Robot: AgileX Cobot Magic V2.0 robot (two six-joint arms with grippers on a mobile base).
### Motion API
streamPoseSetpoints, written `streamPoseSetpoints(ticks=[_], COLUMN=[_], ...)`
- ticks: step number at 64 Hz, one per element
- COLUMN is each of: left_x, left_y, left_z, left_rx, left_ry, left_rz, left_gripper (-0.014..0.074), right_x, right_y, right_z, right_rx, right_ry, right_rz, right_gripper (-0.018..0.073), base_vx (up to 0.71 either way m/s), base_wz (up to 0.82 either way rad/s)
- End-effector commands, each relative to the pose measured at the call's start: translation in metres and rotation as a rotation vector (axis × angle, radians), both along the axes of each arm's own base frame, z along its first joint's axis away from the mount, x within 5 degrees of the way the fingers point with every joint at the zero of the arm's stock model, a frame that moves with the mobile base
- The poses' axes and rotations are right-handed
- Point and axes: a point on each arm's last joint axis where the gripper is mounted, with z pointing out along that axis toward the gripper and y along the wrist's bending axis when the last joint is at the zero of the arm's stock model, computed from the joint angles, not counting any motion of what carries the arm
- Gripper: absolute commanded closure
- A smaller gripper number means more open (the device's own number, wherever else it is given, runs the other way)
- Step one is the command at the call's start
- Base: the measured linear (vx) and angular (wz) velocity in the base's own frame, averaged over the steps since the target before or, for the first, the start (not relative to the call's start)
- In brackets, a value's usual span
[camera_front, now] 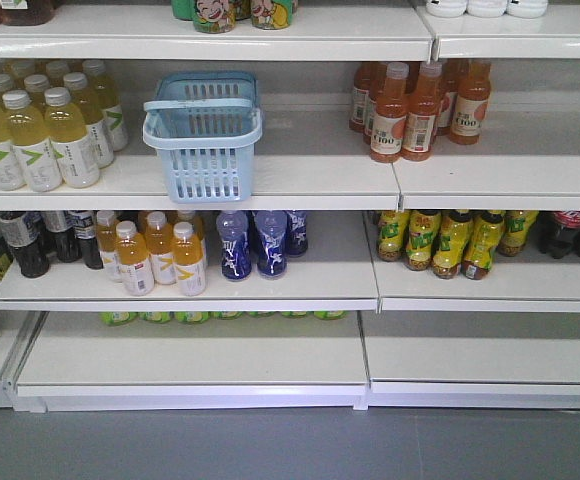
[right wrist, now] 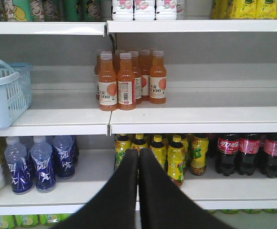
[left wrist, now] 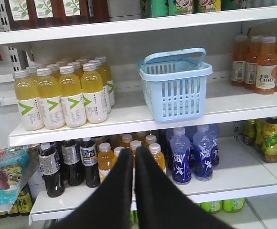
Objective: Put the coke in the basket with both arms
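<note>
1. Left gripper (left wrist: 133,155): seen only in its own wrist view. The two black fingers (left wrist: 114,191) rise from the bottom edge with tips pressed together and nothing between them. It is levelled at the shelving and clear of it.
2. Its tips line up with white-capped orange drink bottles (left wrist: 129,148) on the lower shelf. The basket (left wrist: 179,98) is above and to the right of the tips, well apart.
3. Right gripper (right wrist: 138,152): same pose, with black fingers (right wrist: 160,195) closed tip to tip, holding nothing. It faces the shelf bay to the right, with its tips in front of yellow-green bottles (right wrist: 174,157).
4. Basket: light blue with slotted sides, upright on the middle shelf (camera_front: 310,170) with its handle arching up above the rim. In the front view it (camera_front: 205,170) stands alone between the yellow drinks (camera_front: 40,140) on the left and the orange juice bottles (camera_front: 410,110) on the right. Only its right end shows at the left edge of the right wrist view (right wrist: 5,100).
5. Coke can: can't tell where it is from these views.
6. Readable text: the orange juice labels say "C100" (left wrist: 266,78), and part of this shows again in the right wrist view (right wrist: 155,88).
7. Yellow drinks: white labels with a green V mark (left wrist: 62,100); the small print is illegible.
8. Dark cola bottles (right wrist: 253,152) stand at the right of the lower shelf, with white script on red labels.
9. Blue bottles (camera_front: 255,240) carry a white figure graphic, with no legible text.
10. Top-shelf cans (right wrist: 14,9) have cartoon faces.
</note>
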Motion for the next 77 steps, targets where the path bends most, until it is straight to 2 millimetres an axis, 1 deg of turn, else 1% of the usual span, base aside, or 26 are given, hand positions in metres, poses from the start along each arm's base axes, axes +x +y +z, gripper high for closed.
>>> streamPoseSetpoints(ticks=[1, 77], left_x=[-0.0033, -0.0033], left_y=[0.0006, 0.0006], left_z=[0.0187, 0.0187], left_rx=[-0.011, -0.011], left_ry=[-0.121, -0.121], left_rz=[0.006, 0.006], left_gripper=[0.0602, 0.0602], right_x=[-0.0008, -0.0008], right_y=[-0.0003, -0.0003], right_z=[0.0046, 0.0046], right_rx=[-0.016, -0.016], right_ry=[-0.075, -0.075], right_rz=[-0.005, -0.005], right_gripper=[0.0569, 0.0569], base_vx=[0.07, 0.08], base_wz=[0.00, 0.00])
